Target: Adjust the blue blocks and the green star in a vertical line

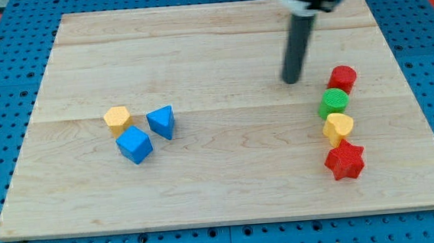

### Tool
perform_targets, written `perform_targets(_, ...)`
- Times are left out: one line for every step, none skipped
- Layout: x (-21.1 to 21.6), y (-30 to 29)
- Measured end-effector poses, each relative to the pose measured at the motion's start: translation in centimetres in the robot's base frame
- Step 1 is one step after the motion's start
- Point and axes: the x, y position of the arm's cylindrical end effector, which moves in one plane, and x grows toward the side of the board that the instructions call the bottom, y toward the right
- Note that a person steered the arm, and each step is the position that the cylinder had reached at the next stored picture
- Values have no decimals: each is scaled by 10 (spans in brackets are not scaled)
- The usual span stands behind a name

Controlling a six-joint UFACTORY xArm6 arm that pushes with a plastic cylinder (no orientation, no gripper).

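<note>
Red star [345, 161] is seen nearest; no claw is fitted, my tip [291, 80] is moving near the green block [335, 102], blue blocks [134, 145] await approach.

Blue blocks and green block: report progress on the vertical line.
Done: nothing aligned. The blue cube and blue triangular block sit askew at the view's left; the green block stands far right. In hand: my tip moves left of the red cylinder, touching no block. Left: gathering all three into one line.
</note>
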Motion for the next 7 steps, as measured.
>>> perform_targets(42,-30)
perform_targets(98,-30)
perform_targets(143,-77)
perform_targets(162,-157)
perform_targets(161,-207)
perform_targets(122,-223)
perform_targets(91,-189)
